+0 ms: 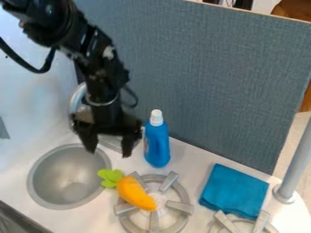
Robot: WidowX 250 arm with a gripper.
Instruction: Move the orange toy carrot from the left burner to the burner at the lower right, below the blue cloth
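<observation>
Leftmost, the sink (42,182) sits in the white counter (18,182), its round rim close to the counter's dark front edge at the lower left. A metal faucet (75,99) curves up behind the arm (91,50), which comes in from the upper left. The gripper (110,145) hangs beyond the sink's far right rim, pointing down, with its two fingers spread well apart and nothing held between them. A curved metal rim (113,146) shows behind the fingers.

Next comes the toy carrot (135,193), orange with green leaves (110,177). It lies aslant over the left part of the burner (180,206), leaves toward the sink's right rim and its orange body over the prongs; the gripper is above and behind it in the view, apart from it. Just right of the gripper, the blue bottle (157,145) stands upright under its white cap (157,118), near the gripper's right-hand finger as seen here and in front of the gray panel (231,77).

A stretch of bare counter separates the bottle from the folded blue cloth (234,189). That cloth lies flat, its far corner near the panel's foot and its near edge beside the prongs of a second burner (261,221), cut off by the bottom of the view. A narrow strip of counter runs between the cloth and the gray pole (298,164) at the right edge.
</observation>
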